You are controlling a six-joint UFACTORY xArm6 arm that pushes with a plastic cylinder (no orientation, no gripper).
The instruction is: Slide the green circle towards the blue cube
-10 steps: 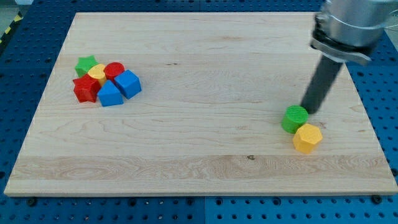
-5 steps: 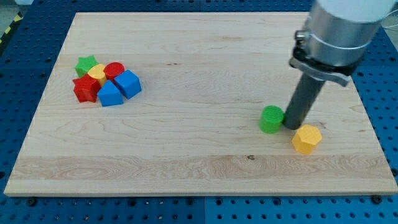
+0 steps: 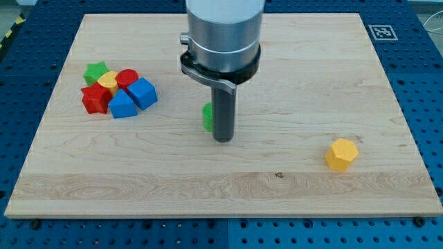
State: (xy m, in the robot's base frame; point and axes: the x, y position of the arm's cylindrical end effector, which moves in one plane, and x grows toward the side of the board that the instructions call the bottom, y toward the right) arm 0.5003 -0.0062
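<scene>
my tip touching green circle — mostly hidden

Upright rod, my tip mid-board

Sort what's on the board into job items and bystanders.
Job: green circle block, mostly hidden behind the rod; blue cube; my tip, at the circle's right.
Bystanders: yellow hexagon block, green star, red blocks.

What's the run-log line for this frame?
tip right of green circle, touching | circle mostly hidden | blue cube further left
</scene>
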